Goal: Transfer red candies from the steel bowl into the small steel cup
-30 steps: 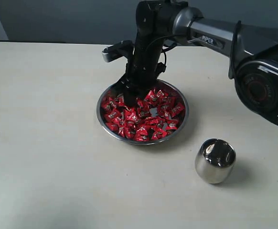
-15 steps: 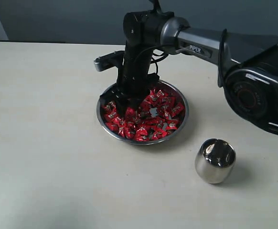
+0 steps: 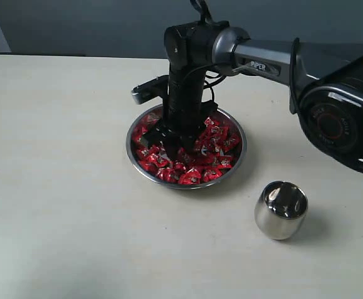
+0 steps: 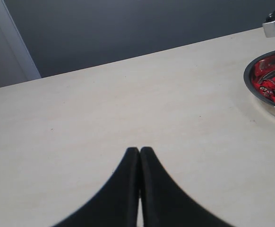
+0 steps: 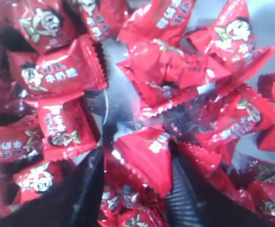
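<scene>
The steel bowl (image 3: 129,151) sits mid-table, full of red candies (image 3: 201,167). My right gripper (image 3: 166,147) points straight down into the left part of the heap. In the right wrist view its jaws (image 5: 136,158) stand apart among the wrappers, with one red candy (image 5: 148,145) lying between the two fingers and bare bowl steel (image 5: 116,101) just beyond. The small steel cup (image 3: 281,210) stands upright to the front right of the bowl, apart from it. My left gripper (image 4: 140,152) is shut on nothing, high over bare table; the bowl's rim (image 4: 253,90) shows far off in its view.
The right arm (image 3: 275,59) reaches in from the right edge over the table's back half, with its big joint housing (image 3: 337,124) behind and to the right of the cup. A pale table (image 3: 63,199) spreads all round, and a dark wall (image 3: 75,25) stands behind.
The right gripper shifted slightly left, then came back a little right and sank lower into the candies. Bowl, cup and left gripper have stayed put.
</scene>
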Motion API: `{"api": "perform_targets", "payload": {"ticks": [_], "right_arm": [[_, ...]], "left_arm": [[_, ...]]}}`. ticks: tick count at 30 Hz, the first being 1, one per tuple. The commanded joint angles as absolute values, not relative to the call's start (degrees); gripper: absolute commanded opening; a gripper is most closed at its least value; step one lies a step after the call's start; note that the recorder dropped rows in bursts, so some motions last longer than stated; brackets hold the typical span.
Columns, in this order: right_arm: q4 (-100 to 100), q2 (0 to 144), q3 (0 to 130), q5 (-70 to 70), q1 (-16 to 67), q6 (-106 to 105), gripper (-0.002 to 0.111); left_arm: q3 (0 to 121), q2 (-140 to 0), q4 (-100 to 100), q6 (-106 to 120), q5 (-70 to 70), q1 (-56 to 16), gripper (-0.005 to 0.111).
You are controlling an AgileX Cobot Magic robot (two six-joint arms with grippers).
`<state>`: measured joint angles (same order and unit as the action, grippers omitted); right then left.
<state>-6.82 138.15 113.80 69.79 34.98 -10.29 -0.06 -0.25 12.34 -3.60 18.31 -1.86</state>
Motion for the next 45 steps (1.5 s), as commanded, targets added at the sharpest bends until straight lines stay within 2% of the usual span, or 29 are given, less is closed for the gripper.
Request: {"api": "perform_targets", "payload": {"ticks": [1, 3, 5, 20, 33, 34, 38, 40, 45], "right_arm": [[-5.43, 137.2, 113.35, 69.96, 34.94, -10.21, 0.019], [-5.43, 136.96, 113.35, 69.96, 34.94, -10.21, 0.006], [-5.43, 136.59, 113.35, 69.96, 34.94, -10.43, -0.001], [-3.87, 126.9, 113.35, 69.96, 34.94, -10.43, -0.001], [-2.28, 131.55, 111.5, 69.96, 34.81, -13.27, -0.001], [-1.99, 131.54, 111.5, 69.96, 34.71, -13.52, 0.001], [0.73, 131.64, 111.5, 69.96, 34.71, -13.52, 0.03], [0.97, 131.64, 111.5, 69.96, 34.71, -13.4, 0.04], [0.97, 131.64, 111.5, 69.96, 34.71, -13.26, 0.043]], "left_arm": [[0.0, 0.0, 12.41, -3.91, 17.92, -1.88, 0.0], [0.0, 0.0, 12.41, -3.91, 17.92, -1.88, 0.0], [0.0, 0.0, 12.41, -3.91, 17.92, -1.88, 0.0], [0.0, 0.0, 12.41, -3.91, 17.92, -1.88, 0.0], [0.0, 0.0, 12.41, -3.91, 17.92, -1.88, 0.0], [0.0, 0.0, 12.41, -3.91, 17.92, -1.88, 0.0], [0.0, 0.0, 12.41, -3.91, 17.92, -1.88, 0.0], [0.0, 0.0, 12.41, -3.91, 17.92, -1.88, 0.0], [0.0, 0.0, 12.41, -3.91, 17.92, -1.88, 0.0]]}}
